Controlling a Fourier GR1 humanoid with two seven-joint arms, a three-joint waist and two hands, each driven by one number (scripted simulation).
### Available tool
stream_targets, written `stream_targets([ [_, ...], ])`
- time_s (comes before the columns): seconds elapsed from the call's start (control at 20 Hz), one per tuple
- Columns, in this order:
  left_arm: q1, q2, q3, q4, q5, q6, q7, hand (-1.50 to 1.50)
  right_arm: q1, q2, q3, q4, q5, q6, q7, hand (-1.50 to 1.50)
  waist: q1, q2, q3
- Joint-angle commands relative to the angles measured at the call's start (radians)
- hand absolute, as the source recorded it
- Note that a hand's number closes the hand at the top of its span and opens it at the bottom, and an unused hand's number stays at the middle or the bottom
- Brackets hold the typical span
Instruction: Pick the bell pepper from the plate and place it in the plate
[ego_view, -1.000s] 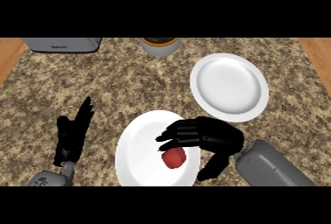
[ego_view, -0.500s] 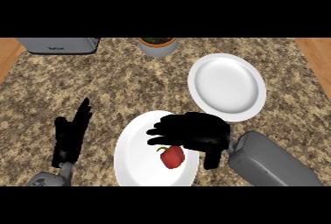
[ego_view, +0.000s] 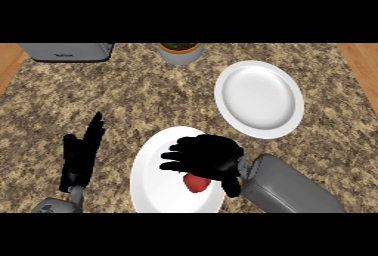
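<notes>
The right hand (ego_view: 207, 157) hangs palm-down over the near plate (ego_view: 151, 180). Its fingers are spread and only loosely bent, pointing left, and they are not wrapped round anything. The bell pepper (ego_view: 196, 184) lies on that plate just under the heel of the hand. A small glossy red lump shows between palm and thumb, and the rest is hidden. Whether the palm touches it cannot be told.

To do the grasp well, the hand would likely need to lower with the thumb on the pepper's right and the fingers on its left, then close evenly. A rounded, smooth skin on a slick plate could skid sideways under a one-sided pinch.

Both plates are plain white rounds with shallow raised rims. The far plate (ego_view: 260, 99) sits well apart, farther and to the right, and holds nothing. The counter (ego_view: 125, 100) is speckled brown stone. The left hand (ego_view: 80, 157) rests open at the near left, fingers up. A grey toaster (ego_view: 66, 51) and a grey pot (ego_view: 179, 52) stand along the far edge.
</notes>
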Motion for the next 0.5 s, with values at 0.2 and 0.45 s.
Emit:
stream_targets([
  [0.2,0.004,-0.074,-0.002,-0.012,-0.087,0.022,0.026,0.00,0.040,0.105,-0.029,0.087,0.153,0.022,-0.030,-1.50,-0.001,0.001,0.000],
  [0.45,0.080,-0.025,0.043,-0.143,-0.068,-0.044,0.091,0.00,0.025,0.137,-0.081,0.116,0.209,0.074,-0.081,-1.50,0.004,0.000,0.000],
])
